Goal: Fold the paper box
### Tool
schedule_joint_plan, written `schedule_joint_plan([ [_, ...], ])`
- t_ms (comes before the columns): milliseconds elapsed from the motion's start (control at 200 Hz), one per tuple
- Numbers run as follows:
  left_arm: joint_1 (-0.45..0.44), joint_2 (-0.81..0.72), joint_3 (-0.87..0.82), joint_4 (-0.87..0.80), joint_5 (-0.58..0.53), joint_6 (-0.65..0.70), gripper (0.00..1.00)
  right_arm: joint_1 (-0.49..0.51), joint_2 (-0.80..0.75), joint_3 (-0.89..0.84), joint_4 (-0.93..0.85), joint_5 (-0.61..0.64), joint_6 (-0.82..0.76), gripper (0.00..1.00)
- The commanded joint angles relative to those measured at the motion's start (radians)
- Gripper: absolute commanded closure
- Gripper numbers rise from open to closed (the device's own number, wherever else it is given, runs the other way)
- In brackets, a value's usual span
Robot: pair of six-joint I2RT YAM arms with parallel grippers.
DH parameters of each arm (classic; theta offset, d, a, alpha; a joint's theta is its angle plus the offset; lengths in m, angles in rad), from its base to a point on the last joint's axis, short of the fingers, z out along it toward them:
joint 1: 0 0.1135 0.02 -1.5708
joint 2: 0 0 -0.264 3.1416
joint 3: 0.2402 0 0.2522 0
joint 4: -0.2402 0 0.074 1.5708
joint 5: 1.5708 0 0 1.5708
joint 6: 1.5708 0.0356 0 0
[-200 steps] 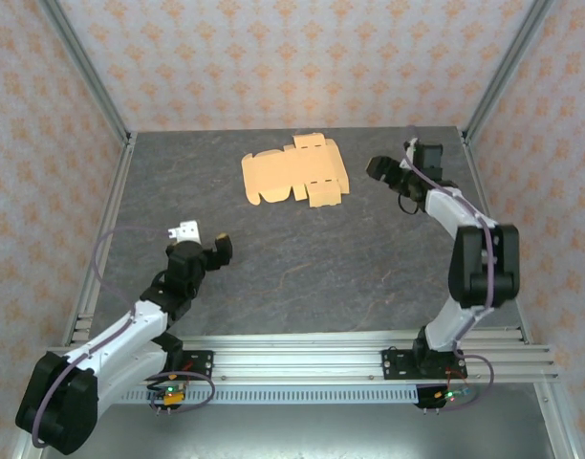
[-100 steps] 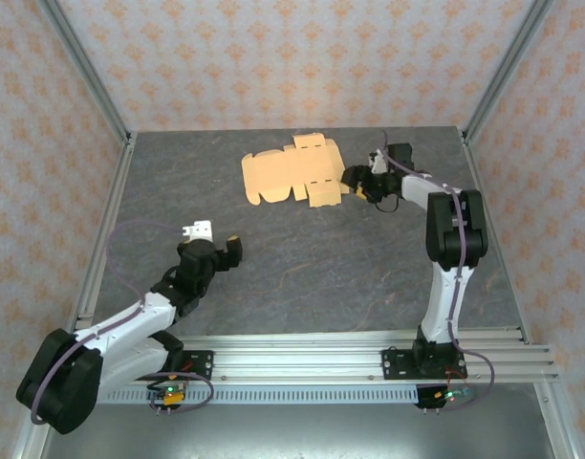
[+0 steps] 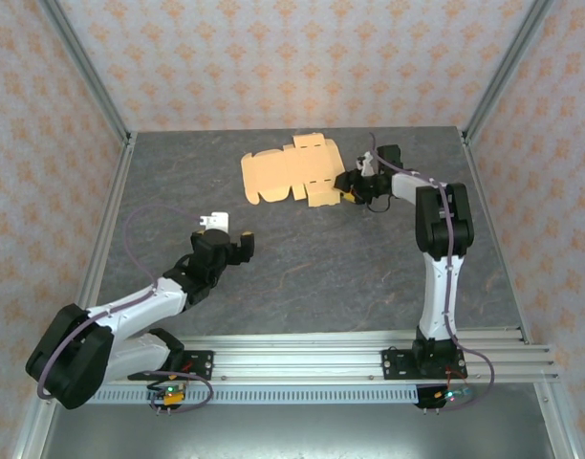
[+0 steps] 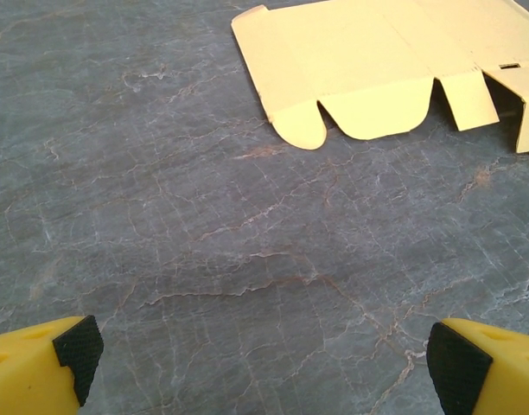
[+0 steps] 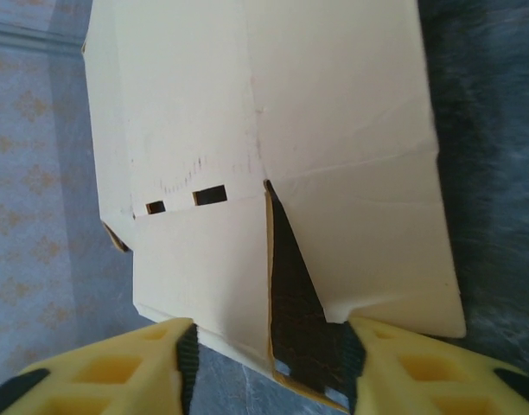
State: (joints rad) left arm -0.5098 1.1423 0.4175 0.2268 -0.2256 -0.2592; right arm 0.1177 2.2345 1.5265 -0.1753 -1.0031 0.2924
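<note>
The paper box (image 3: 291, 172) lies as a flat light orange-tan die-cut sheet at the back middle of the table, also seen in the left wrist view (image 4: 368, 52) and the right wrist view (image 5: 247, 130). My right gripper (image 3: 351, 185) is at the sheet's right edge. Its yellow jaws (image 5: 266, 363) stand partly apart on either side of a slightly raised flap edge, with a gap still showing. My left gripper (image 3: 231, 235) hovers wide open (image 4: 264, 354) over bare table, well short of the sheet's rounded tabs.
The dark grey stone-patterned table (image 3: 302, 277) is walled by patterned panels and aluminium posts (image 3: 87, 72). A metal rail (image 3: 369, 354) runs along the near edge by the arm bases.
My right gripper has moved left onto the sheet's right edge and its jaws have narrowed. My left arm has reached forward and right towards the sheet, still wide open.
</note>
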Motion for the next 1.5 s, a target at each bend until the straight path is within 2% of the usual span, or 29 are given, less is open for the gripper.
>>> schedule_joint_plan([
  [0, -0.007, 0.009, 0.036, -0.024, -0.040, 0.021, 0.00, 0.017, 0.042, 0.046, -0.026, -0.074, -0.018, 0.57],
  [220, -0.009, 0.034, 0.058, -0.042, -0.045, 0.022, 0.00, 0.020, 0.068, 0.077, -0.024, -0.140, -0.024, 0.76],
  [390, -0.015, 0.050, 0.072, -0.050, -0.053, 0.023, 0.00, 0.020, -0.006, 0.001, 0.043, -0.163, 0.002, 0.92],
  [561, -0.021, 0.059, 0.078, -0.055, -0.059, 0.028, 0.00, 0.020, -0.145, -0.158, 0.139, -0.121, 0.034, 0.93],
  [671, -0.023, 0.055, 0.078, -0.055, -0.061, 0.028, 0.00, 0.021, -0.258, -0.236, 0.108, -0.043, -0.011, 0.95],
  [836, -0.025, 0.048, 0.072, -0.053, -0.064, 0.028, 0.00, 0.033, -0.428, -0.245, -0.120, 0.169, -0.171, 0.98],
  [931, -0.026, 0.042, 0.069, -0.051, -0.069, 0.026, 0.00, 0.068, -0.526, -0.197, -0.291, 0.357, -0.302, 0.98],
  [1066, -0.031, 0.038, 0.066, -0.048, -0.079, 0.023, 0.00, 0.212, -0.627, -0.104, -0.479, 0.827, -0.500, 0.98],
  [1136, -0.032, 0.028, 0.059, -0.044, -0.087, 0.019, 0.00, 0.284, -0.648, -0.075, -0.520, 1.009, -0.590, 0.99],
  [1261, -0.032, -0.017, 0.026, -0.037, -0.143, -0.008, 0.00, 0.400, -0.674, -0.083, -0.510, 1.275, -0.769, 1.00],
  [1341, -0.032, -0.064, -0.009, -0.024, -0.170, -0.023, 0.00, 0.498, -0.713, -0.176, -0.404, 1.409, -0.945, 1.00],
  [1406, -0.032, -0.100, -0.035, -0.011, -0.180, -0.030, 0.00, 0.569, -0.754, -0.261, -0.297, 1.467, -1.088, 1.00],
  [1497, -0.032, -0.135, -0.060, -0.006, -0.199, -0.038, 0.00, 0.614, -0.792, -0.317, -0.236, 1.485, -1.205, 1.00],
])
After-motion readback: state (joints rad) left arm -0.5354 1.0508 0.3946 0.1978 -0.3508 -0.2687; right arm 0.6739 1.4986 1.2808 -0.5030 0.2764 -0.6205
